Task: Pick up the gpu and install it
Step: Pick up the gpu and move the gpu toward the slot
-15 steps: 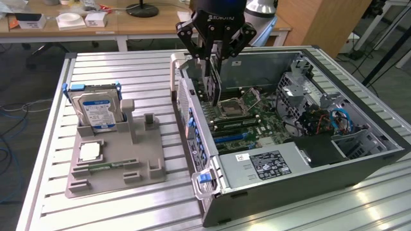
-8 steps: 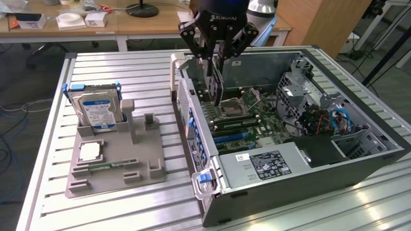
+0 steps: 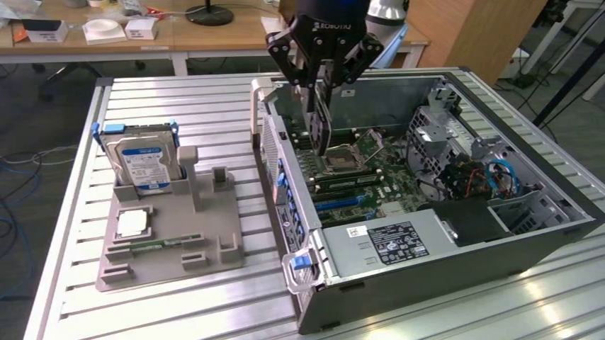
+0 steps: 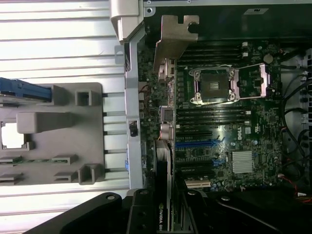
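Note:
My gripper [image 3: 319, 74] hangs over the open computer case [image 3: 529, 244], shut on the gpu [image 3: 322, 120]. The gpu is a thin dark card held on edge, its lower end well above the motherboard [image 3: 378, 177] near the case's rear wall. The wrist view looks down along the card: the gpu [image 4: 165, 146] appears edge-on, with its silver bracket [image 4: 174, 41] at the far end and the connector ports beside the case's rear wall. The blue expansion slots [image 4: 195, 145] lie a little to one side of the card. The gripper [image 4: 163, 209] is dark around the card's near edge.
A grey holder tray [image 3: 212, 244] sits on the slatted table at the exterior view's left, carrying a hard drive [image 3: 142, 161], a square processor chip [image 3: 132, 223] and a green memory stick [image 3: 151, 244]. Inside the case are the processor socket [image 4: 214, 85], the power supply [image 3: 392, 241] and cables [image 3: 492, 177].

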`<state>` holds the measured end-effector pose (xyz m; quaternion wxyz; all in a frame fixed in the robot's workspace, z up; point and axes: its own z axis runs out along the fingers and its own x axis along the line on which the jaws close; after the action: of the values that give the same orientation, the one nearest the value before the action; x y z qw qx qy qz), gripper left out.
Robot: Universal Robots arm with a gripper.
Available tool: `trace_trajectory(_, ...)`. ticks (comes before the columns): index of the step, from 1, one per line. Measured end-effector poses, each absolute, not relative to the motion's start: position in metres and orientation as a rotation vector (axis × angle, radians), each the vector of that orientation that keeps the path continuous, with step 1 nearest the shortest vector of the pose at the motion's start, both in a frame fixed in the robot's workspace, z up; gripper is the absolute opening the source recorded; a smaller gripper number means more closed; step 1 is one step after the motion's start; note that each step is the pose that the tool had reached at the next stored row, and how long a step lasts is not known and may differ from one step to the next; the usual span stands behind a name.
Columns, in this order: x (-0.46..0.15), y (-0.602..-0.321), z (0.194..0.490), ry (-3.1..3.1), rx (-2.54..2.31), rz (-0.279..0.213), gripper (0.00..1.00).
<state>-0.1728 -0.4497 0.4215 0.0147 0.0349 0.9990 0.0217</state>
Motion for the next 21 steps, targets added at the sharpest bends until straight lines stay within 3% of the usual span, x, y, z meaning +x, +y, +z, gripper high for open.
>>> trace_trajectory(21,-0.167,-0.4497,0.4215,3.11,0.108,0.067,0.26)
